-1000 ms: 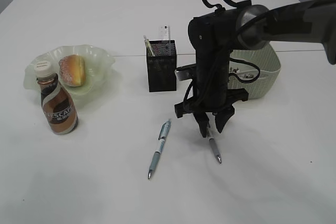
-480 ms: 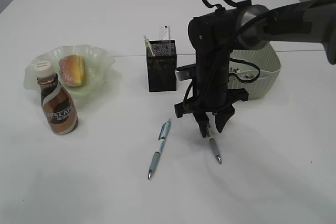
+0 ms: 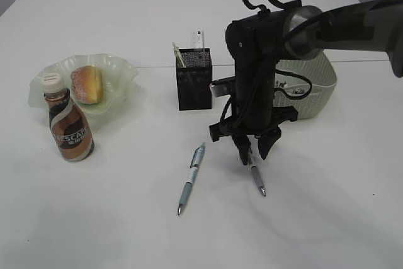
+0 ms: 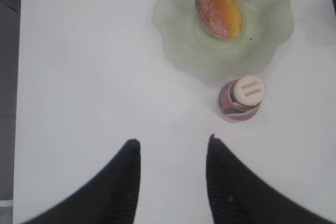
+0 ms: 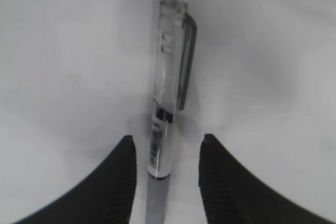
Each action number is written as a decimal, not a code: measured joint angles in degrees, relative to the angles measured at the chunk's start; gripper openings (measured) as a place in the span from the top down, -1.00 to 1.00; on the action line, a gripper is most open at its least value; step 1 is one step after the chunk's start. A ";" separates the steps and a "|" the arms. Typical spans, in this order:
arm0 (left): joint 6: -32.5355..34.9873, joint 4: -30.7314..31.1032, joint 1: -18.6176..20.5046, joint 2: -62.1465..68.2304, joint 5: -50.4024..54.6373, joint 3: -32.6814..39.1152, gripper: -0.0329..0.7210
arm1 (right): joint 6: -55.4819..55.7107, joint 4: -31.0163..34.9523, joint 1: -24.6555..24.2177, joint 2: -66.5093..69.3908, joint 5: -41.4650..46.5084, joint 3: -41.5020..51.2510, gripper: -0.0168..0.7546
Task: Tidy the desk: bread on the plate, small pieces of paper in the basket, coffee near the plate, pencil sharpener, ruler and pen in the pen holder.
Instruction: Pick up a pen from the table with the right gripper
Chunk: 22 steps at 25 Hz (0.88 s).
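Note:
My right gripper (image 3: 255, 152) is open and straddles a clear pen (image 3: 257, 179) lying on the table; in the right wrist view the pen (image 5: 168, 108) lies between the jaws (image 5: 168, 142), nearer the left one. A blue pen (image 3: 191, 179) lies to its left. The black mesh pen holder (image 3: 194, 80) holds a ruler (image 3: 198, 39) and a pen. Bread (image 3: 87, 84) sits on the green plate (image 3: 119, 70), with the coffee bottle (image 3: 69, 124) beside it. My left gripper (image 4: 172, 142) is open, high above the table near the bottle (image 4: 242, 98) and the plate (image 4: 178, 30).
A pale basket (image 3: 315, 89) stands behind my right arm, with small items inside. The table's left edge (image 4: 20, 77) shows in the left wrist view.

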 joint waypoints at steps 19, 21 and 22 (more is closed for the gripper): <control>0.00 0.00 0.00 0.00 0.00 0.00 0.10 | 0.00 0.52 0.00 1.66 -0.07 0.00 0.24; 0.00 0.00 0.00 0.00 0.00 0.00 0.10 | 0.00 0.91 0.00 1.66 -0.07 0.00 0.37; 0.00 0.00 0.00 0.00 0.00 0.00 0.10 | 0.00 1.03 0.00 1.66 -0.07 0.00 0.46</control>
